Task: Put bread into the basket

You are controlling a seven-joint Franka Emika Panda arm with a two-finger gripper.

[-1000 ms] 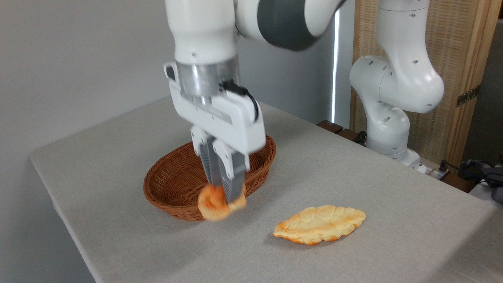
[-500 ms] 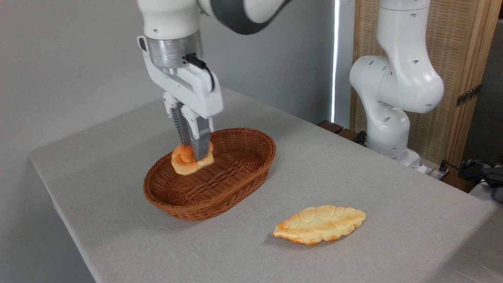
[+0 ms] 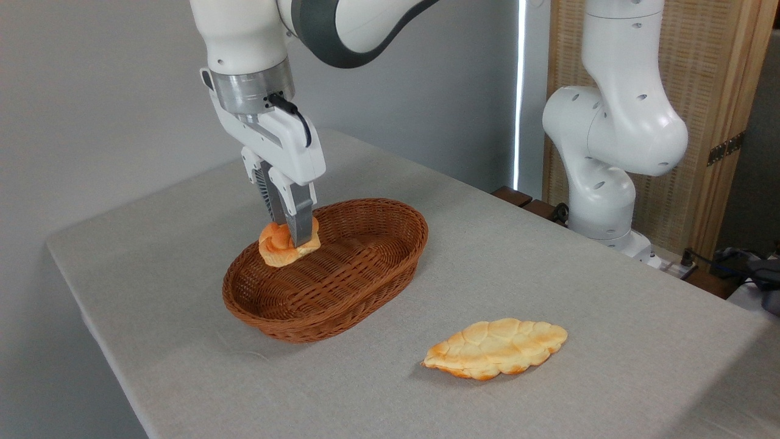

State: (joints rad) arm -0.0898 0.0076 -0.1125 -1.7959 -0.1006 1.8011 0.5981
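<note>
Grey table (image 3: 548, 280), basket (image 3: 365, 292), gripper (image 3: 291, 235) clamping bread (image 3: 275, 245) over it

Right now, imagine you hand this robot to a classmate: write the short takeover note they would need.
Gripper: shut on the bun, held over the back left part of the basket.
Basket: on the table, nothing else in it.
Flat loaf: lying on the table to the right of the basket, not part of the job.
Done: bun picked up and carried over the basket.
Left: lower, open the gripper, pull the arm away.
</note>
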